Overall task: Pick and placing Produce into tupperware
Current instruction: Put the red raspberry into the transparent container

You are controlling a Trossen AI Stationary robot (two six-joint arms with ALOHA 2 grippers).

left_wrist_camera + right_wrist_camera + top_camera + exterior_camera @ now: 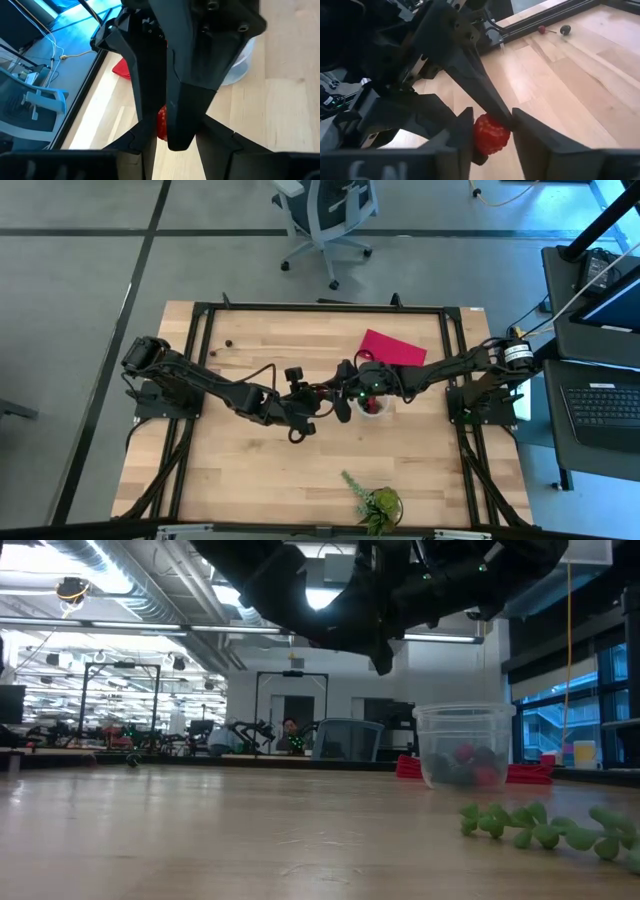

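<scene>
Produce is partly packed: the low view shows red and dark fruits in the tupperware [463, 745] at worktop centre. The right end effector [492, 135] is pinched on a red berry [491, 134] beside the cup, meeting the left end effector [338, 406], whose fingers are part open. Two fruits [551, 30] remain loose toward ten o'clock. A flat red piece [392, 347] lies at one o'clock, a green plant [376, 502] at six; the left arm crowds the drop.

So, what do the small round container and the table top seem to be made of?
The container looks like clear, glossy plastic: the red and dark fruits inside show through its wall, and its rim is whitish. The table top looks like light wood with a matte finish: plank seams and grain are visible.
</scene>
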